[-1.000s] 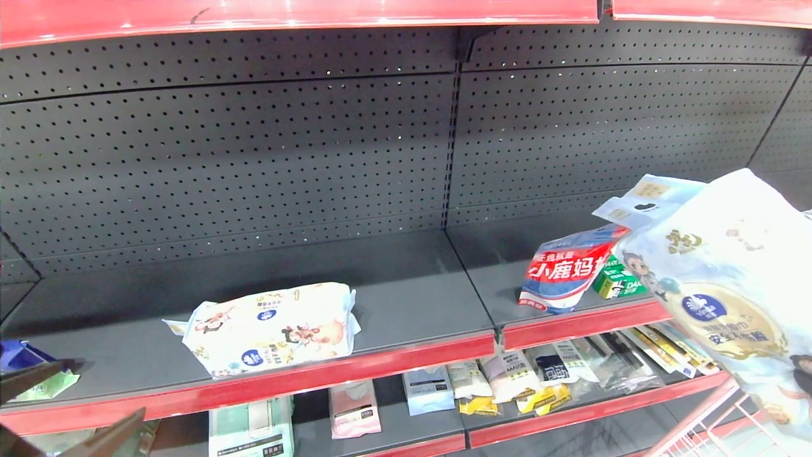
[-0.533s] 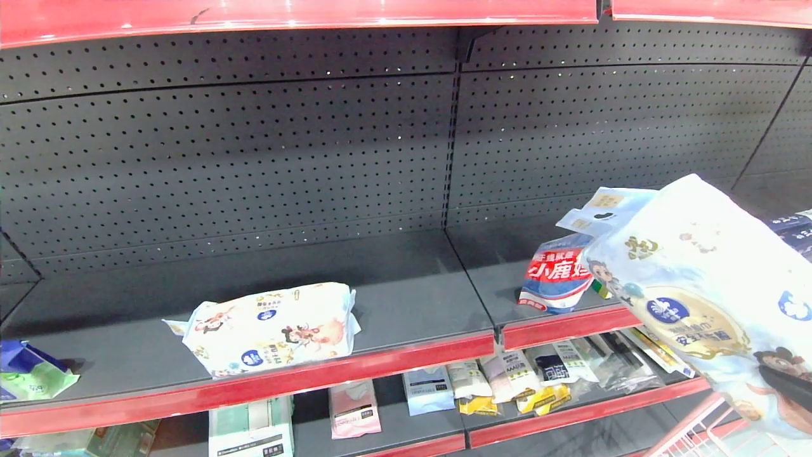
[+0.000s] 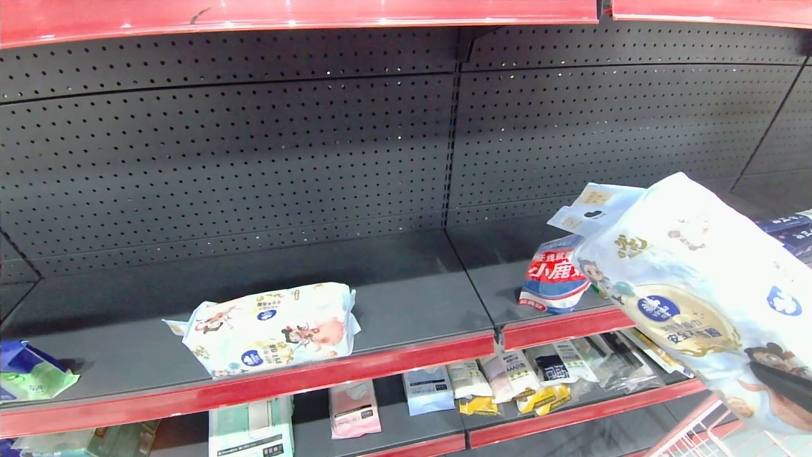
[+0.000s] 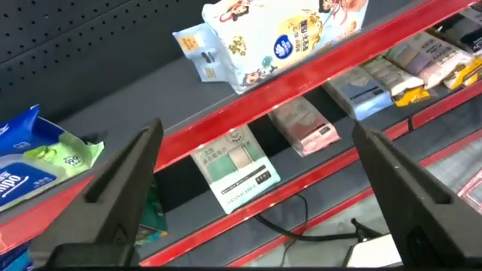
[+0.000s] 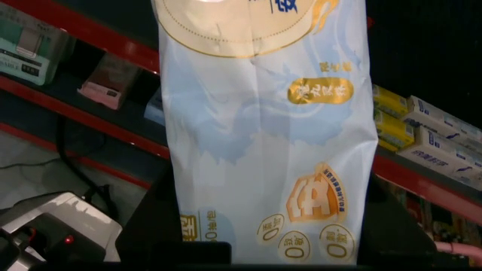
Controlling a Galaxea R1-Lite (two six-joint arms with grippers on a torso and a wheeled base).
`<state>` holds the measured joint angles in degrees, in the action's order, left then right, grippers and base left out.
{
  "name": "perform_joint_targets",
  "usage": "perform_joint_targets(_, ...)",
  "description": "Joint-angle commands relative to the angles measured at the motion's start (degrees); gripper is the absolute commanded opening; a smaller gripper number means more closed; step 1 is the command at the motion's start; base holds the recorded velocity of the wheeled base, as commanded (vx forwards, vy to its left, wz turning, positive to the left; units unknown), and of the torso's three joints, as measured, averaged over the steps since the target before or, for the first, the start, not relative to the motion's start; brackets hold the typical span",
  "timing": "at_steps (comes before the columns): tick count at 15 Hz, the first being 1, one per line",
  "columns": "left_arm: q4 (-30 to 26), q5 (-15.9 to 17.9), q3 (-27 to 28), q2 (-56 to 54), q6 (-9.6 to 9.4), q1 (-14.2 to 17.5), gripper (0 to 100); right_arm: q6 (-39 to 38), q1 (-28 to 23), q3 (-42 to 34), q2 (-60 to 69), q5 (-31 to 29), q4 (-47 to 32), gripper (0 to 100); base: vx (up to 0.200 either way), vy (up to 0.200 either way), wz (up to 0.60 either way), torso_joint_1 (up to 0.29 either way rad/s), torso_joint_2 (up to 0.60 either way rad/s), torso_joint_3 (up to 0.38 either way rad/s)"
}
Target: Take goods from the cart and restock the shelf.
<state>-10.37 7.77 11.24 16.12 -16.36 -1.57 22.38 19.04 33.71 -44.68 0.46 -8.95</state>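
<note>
My right gripper (image 5: 267, 245) is shut on a big pale-blue and white cartoon pack (image 3: 691, 292), its dark fingers (image 5: 154, 226) pressing both sides of the lower end. The pack hangs tilted in front of the right part of the grey shelf (image 3: 406, 298), above its red front edge. It partly covers a red and blue pouch (image 3: 552, 279) standing on the shelf. A similar cartoon pack (image 3: 269, 327) lies on the shelf's left bay. My left gripper (image 4: 257, 128) is open and holds nothing, low in front of the shelf below that pack.
Blue and green wipes packets (image 3: 28, 374) lie at the shelf's far left. The lower shelf (image 3: 571, 412) carries several small packets and boxes. The pink wire cart (image 3: 717, 435) is at the bottom right. Pegboard backs the shelf, with a red shelf above.
The held pack has moved left and towards the shelf, covering the green box and more of the red pouch. The left gripper's fingers have dropped out of the head view's bottom left.
</note>
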Motion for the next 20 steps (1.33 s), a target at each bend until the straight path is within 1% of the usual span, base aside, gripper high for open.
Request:
perform_joint_targets(1,0.0,0.0,0.0,0.1,0.01,0.0,100,0.0,0.0,0.0,-0.4,0.0,0.0,0,0.000,0.000,0.60,0.002,0.00,0.007)
perform_joint_targets(9,0.1,0.1,0.0,0.1,0.01,0.0,100,0.0,0.0,0.2,-0.9,0.1,0.2,0,0.000,0.000,0.60,0.001,0.00,0.002)
perform_joint_targets(12,0.1,0.1,-0.1,-1.4,0.19,0.0,100,0.0,0.0,1.9,-2.8,0.2,0.2,0,0.000,0.000,0.00,0.000,0.00,0.000)
perform_joint_targets(13,0.0,0.3,-0.5,-2.8,0.54,0.0,100,-0.1,0.0,2.8,-4.2,0.3,0.3,0,0.000,0.000,0.00,0.000,0.00,0.000)
perform_joint_targets(15,0.0,0.1,-2.5,-7.2,2.30,0.0,100,-0.6,-0.2,3.6,-7.1,1.4,0.9,0,0.000,0.000,0.00,0.000,0.00,0.000)
perform_joint_targets(16,-0.1,0.0,-3.0,-8.5,2.47,0.0,100,-0.7,-0.2,3.9,-7.8,1.4,1.6,0,0.000,0.000,0.00,0.000,0.00,0.000)
perform_joint_targets(17,-0.1,-0.1,-3.6,-10.1,3.44,0.0,100,-0.7,-0.2,4.3,-9.5,1.4,2.9,0,0.000,0.000,0.00,0.000,0.00,0.000)
perform_joint_targets(18,0.2,-0.1,-4.6,-12.6,6.43,0.1,100,-0.7,-0.2,5.9,-12.8,1.8,4.9,0,0.000,0.000,0.00,0.000,0.00,0.000)
perform_joint_targets(19,0.4,0.0,-5.2,-13.2,8.54,0.4,100,-0.7,-0.2,7.2,-14.8,2.2,5.5,0,0.000,0.000,0.00,0.000,0.00,0.000)
perform_joint_targets(20,0.4,-0.2,-5.2,-13.7,12.40,0.7,100,-0.7,-0.1,8.5,-17.1,2.3,5.9,0,0.000,0.000,0.00,0.000,0.00,0.000)
